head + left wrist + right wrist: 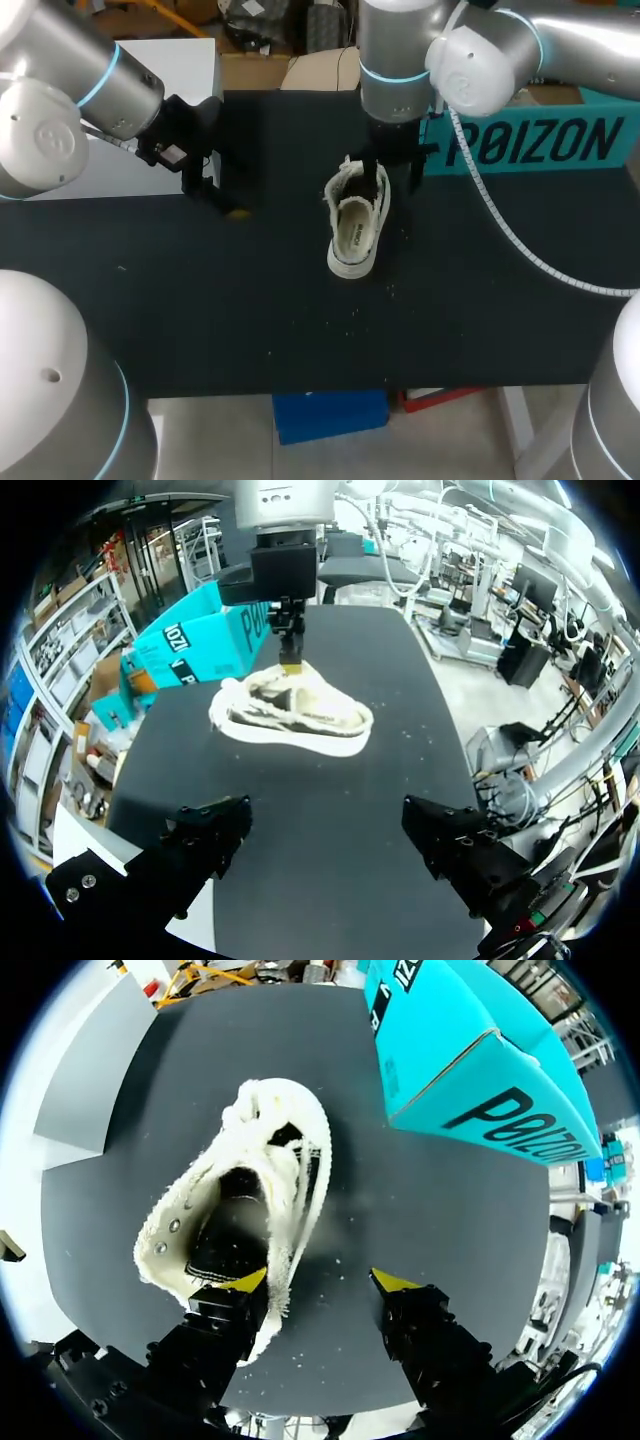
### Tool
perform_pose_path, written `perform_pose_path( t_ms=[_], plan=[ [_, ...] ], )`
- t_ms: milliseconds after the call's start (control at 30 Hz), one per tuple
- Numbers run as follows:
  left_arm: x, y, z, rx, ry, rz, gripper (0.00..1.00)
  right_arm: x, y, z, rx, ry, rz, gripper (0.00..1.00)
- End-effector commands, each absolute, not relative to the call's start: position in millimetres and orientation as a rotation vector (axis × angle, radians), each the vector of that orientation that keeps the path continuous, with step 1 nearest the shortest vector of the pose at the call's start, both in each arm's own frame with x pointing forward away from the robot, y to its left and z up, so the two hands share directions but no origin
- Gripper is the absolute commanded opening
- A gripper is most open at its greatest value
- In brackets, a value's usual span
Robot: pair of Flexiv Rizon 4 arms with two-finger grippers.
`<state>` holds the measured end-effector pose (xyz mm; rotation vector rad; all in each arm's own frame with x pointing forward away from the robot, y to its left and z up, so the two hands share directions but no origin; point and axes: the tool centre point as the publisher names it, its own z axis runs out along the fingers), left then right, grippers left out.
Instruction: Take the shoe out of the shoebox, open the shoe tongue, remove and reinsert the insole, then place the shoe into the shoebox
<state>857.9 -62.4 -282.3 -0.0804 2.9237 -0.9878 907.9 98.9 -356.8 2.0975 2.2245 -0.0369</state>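
Right pincer (pixel 320 1280): released, holding nothing; one yellow tip at the opening of the shoe (pixel 285 1175), the other over the bare table (pixel 440 1210) beside it.
Left pincer (pixel 328 832): fingers spread wide, empty, well apart from the shoe.
Shoe: white, upright on its sole on the black table.
Shoebox (pixel 545 140): teal, near the shoe.

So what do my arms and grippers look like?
Left arm and right arm: rounded silver-grey, light-blue joint rings. Left gripper and right gripper: black, the right's tips yellow. A white cable runs off the right arm.
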Motion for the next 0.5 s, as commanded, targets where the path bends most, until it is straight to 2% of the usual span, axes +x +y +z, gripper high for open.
perform_pose_path(
  t_ms=[33,167,300,467,500],
  plan=[
    [856.8,-62.7,-283.7,-0.082,2.918,-0.987,1.0,917.8,93.5,-369.0,2.111,2.239,-0.068,0.67],
    [856.8,-62.7,-283.7,-0.082,2.918,-0.987,1.0,919.4,88.5,-385.2,2.126,2.26,-0.087,0.64],
    [856.8,-62.7,-283.7,-0.082,2.918,-0.987,1.0,921.8,91.6,-390.5,2.154,2.249,-0.073,0.53],
    [856.8,-62.7,-283.7,-0.082,2.918,-0.987,1.0,922.7,98.0,-395.2,2.18,2.246,-0.061,0.5],
    [856.8,-62.7,-283.7,-0.082,2.918,-0.987,1.0,923.1,99.4,-395.8,2.182,2.248,-0.058,0.52]
  ],
)
